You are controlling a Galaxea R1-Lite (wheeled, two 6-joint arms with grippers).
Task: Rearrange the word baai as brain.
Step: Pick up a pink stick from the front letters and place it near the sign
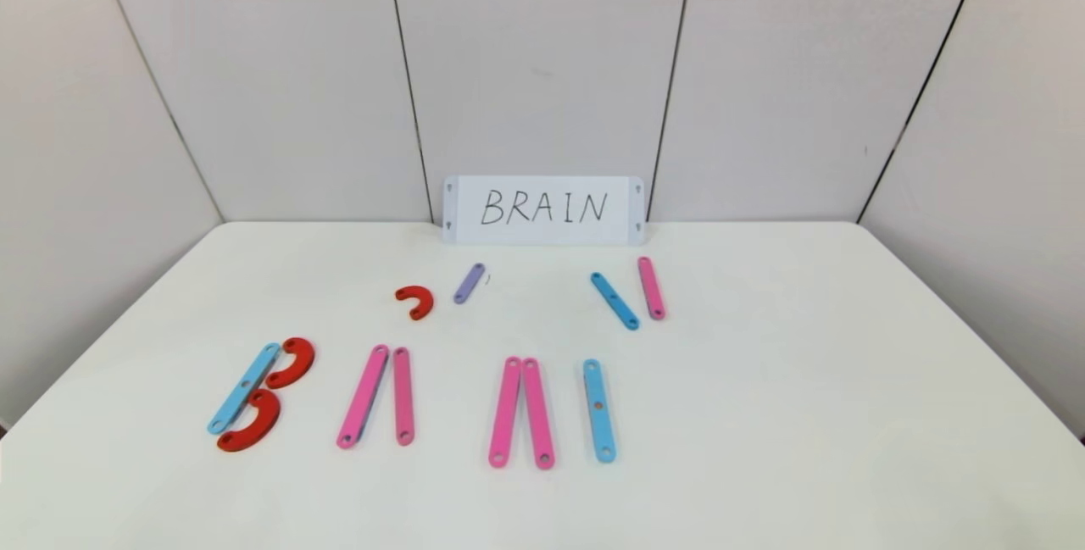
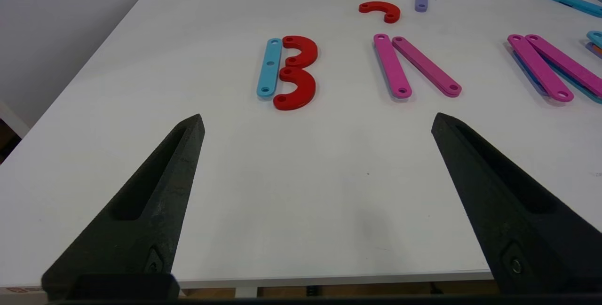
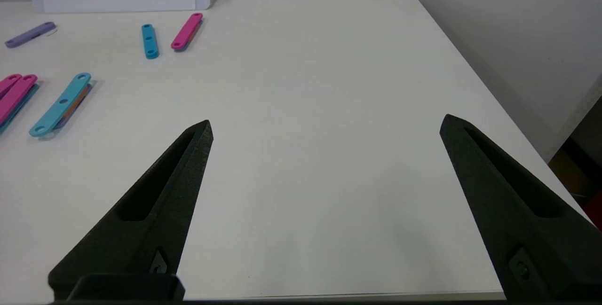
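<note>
You see the word laid out in a row across the lower middle of the head frame, on the white table point(image 1: 763, 414). At lower left sits the B point(image 1: 258, 396): a blue strip point(image 1: 244, 388) with two red arcs point(image 1: 291, 363) touching its right side, one above the other. Right of it, two pink strips point(image 1: 363, 396) meet at their tops and spread downward. In the lower centre a second pink pair point(image 1: 520, 412) does the same, only tighter. Just right of that pair lies a single upright blue strip point(image 1: 598, 410).

Above the row, in the middle of the frame, you have loose pieces: a red arc point(image 1: 415, 302), a short purple strip point(image 1: 469, 283) just right of it, and farther right a tilted blue strip point(image 1: 614, 301) beside a pink strip point(image 1: 651, 287), close but apart. The card point(image 1: 543, 209) reading BRAIN stands against the wall at upper centre.

Your left gripper point(image 2: 317, 121) hovers over the table's near edge, fingers wide apart and holding nothing, with the B ahead of it. Your right gripper point(image 3: 327, 124) hovers likewise over bare table, fingers spread and nothing between them.
</note>
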